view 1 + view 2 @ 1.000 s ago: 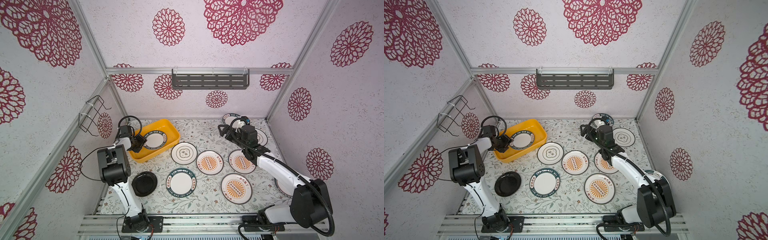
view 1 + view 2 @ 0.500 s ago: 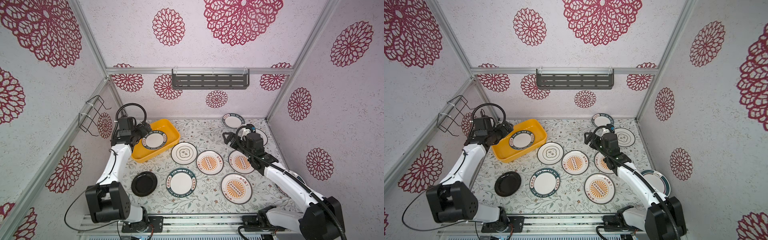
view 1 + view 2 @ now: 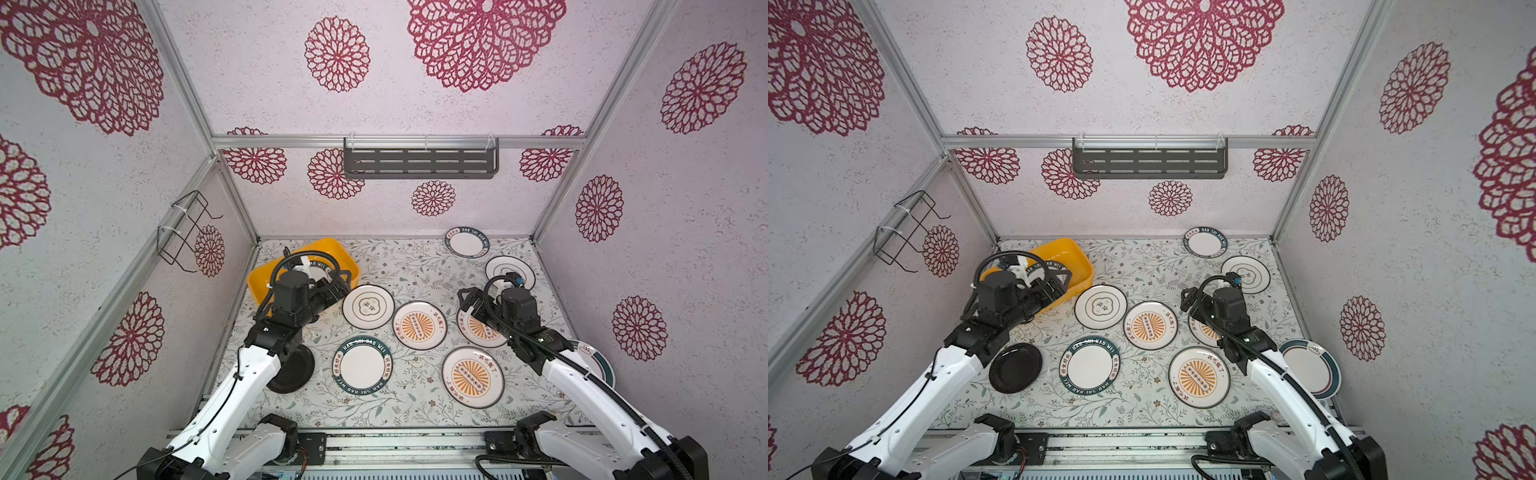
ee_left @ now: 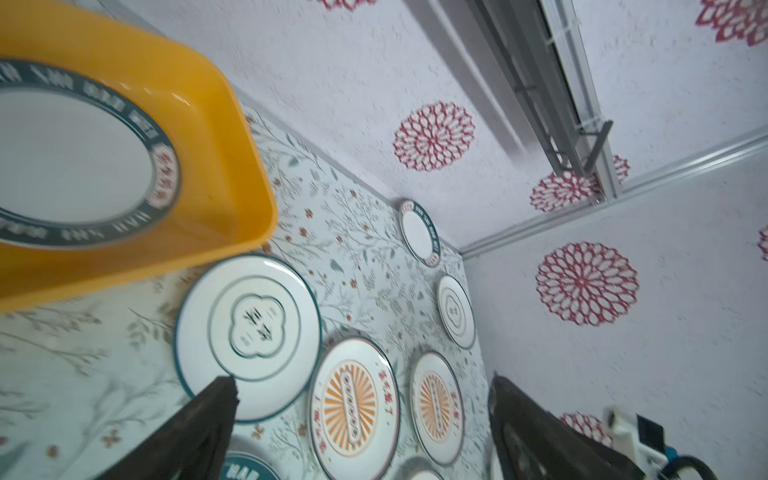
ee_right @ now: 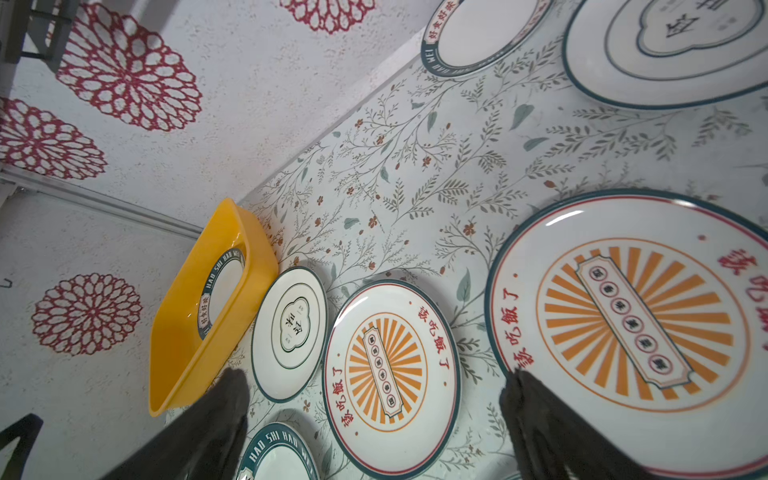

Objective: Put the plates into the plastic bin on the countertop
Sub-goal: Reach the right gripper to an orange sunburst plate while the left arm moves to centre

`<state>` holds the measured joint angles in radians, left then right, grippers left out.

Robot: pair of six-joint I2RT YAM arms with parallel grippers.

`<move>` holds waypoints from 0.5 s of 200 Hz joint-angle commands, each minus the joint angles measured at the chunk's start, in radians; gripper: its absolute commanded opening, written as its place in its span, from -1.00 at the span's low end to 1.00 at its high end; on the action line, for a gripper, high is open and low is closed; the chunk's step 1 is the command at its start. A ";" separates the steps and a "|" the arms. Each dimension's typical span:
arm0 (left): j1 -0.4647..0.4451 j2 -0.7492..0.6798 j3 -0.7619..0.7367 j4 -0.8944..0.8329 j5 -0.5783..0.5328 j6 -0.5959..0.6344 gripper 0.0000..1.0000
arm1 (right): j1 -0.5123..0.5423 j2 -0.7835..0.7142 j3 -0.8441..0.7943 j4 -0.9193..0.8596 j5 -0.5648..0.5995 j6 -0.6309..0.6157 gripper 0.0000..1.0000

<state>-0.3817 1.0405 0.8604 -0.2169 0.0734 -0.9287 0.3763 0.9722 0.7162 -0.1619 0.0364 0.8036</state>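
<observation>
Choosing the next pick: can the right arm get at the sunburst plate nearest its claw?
Probably yes. The right claw is open and empty and hovers close by that plate. Nothing lies on the plate, and nothing stands between them.

Smooth glossy plastic on bin (image 5: 183,345). Glazed, shiny finish on sunburst plate (image 5: 623,316) and black plate (image 3: 1015,368). Matt print on countertop (image 5: 415,174). Rough grainy walls (image 3: 395,112). Matt grey metal shelf (image 3: 419,174).

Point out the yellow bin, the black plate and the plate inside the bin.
yellow bin (image 3: 1075,259): a top view, inner wall
black plate (image 3: 1015,368): a top view, centre
plate inside the bin (image 4: 75,158): left wrist view, white centre
</observation>
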 commanded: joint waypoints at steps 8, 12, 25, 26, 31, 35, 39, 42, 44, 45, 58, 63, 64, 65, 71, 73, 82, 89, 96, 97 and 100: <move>-0.128 0.034 0.017 0.100 -0.124 -0.064 0.94 | -0.014 -0.014 0.027 -0.123 0.115 0.011 0.98; -0.140 0.045 0.021 0.100 -0.132 -0.061 0.94 | -0.014 -0.013 0.031 -0.132 0.121 0.011 0.98; -0.169 0.081 0.033 0.124 -0.130 -0.040 0.94 | -0.019 -0.012 0.031 -0.157 0.141 0.012 0.98; -0.170 0.084 0.035 0.126 -0.129 -0.040 0.94 | -0.020 -0.012 0.031 -0.158 0.141 0.012 0.98; -0.178 0.097 0.042 0.134 -0.128 -0.038 0.94 | -0.022 -0.013 0.026 -0.159 0.144 0.014 0.98; -0.186 0.107 0.045 0.141 -0.127 -0.033 0.94 | -0.024 -0.015 0.024 -0.161 0.147 0.017 0.98; -0.191 0.117 0.049 0.150 -0.129 -0.030 0.94 | -0.026 -0.014 0.021 -0.164 0.152 0.023 0.98; -0.197 0.123 0.051 0.158 -0.132 -0.027 0.94 | -0.028 -0.013 0.019 -0.165 0.155 0.026 0.98; -0.200 0.127 0.052 0.162 -0.136 -0.025 0.94 | -0.029 -0.014 0.018 -0.166 0.157 0.029 0.98; -0.201 0.129 0.053 0.164 -0.138 -0.023 0.94 | -0.030 -0.014 0.016 -0.166 0.157 0.030 0.98; -0.220 0.156 0.065 0.198 -0.146 -0.008 0.94 | -0.040 -0.015 0.001 -0.158 0.176 0.044 0.98; -0.225 0.166 0.069 0.208 -0.135 -0.004 0.94 | -0.044 -0.017 -0.005 -0.155 0.182 0.049 0.98; -0.225 0.168 0.069 0.212 -0.131 -0.003 0.94 | -0.045 -0.017 -0.005 -0.152 0.182 0.049 0.98; -0.226 0.170 0.069 0.217 -0.128 -0.002 0.94 | -0.046 -0.018 -0.006 -0.151 0.182 0.049 0.98; -0.228 0.182 0.072 0.241 -0.106 0.002 0.94 | -0.051 -0.022 -0.015 -0.135 0.183 0.048 0.98; -0.227 0.186 0.072 0.249 -0.102 0.003 0.94 | -0.053 -0.023 -0.020 -0.131 0.183 0.049 0.98; -0.226 0.202 0.072 0.267 -0.085 -0.014 0.94 | -0.059 -0.031 -0.034 -0.115 0.202 0.061 0.98; -0.220 0.217 0.077 0.273 -0.062 -0.022 0.95 | -0.064 -0.042 -0.047 -0.099 0.213 0.072 0.98; -0.212 0.230 0.089 0.252 -0.046 -0.030 0.94 | -0.071 -0.052 -0.059 -0.084 0.223 0.086 0.98; -0.211 0.232 0.092 0.247 -0.045 -0.031 0.94 | -0.072 -0.054 -0.062 -0.082 0.224 0.087 0.98; -0.209 0.237 0.100 0.232 -0.044 -0.035 0.94 | -0.077 -0.057 -0.066 -0.077 0.227 0.091 0.98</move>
<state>-0.5995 1.2442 0.9180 -0.0216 -0.0166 -0.9524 0.3229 0.9588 0.6769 -0.2813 0.1928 0.8413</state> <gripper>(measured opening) 0.972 0.989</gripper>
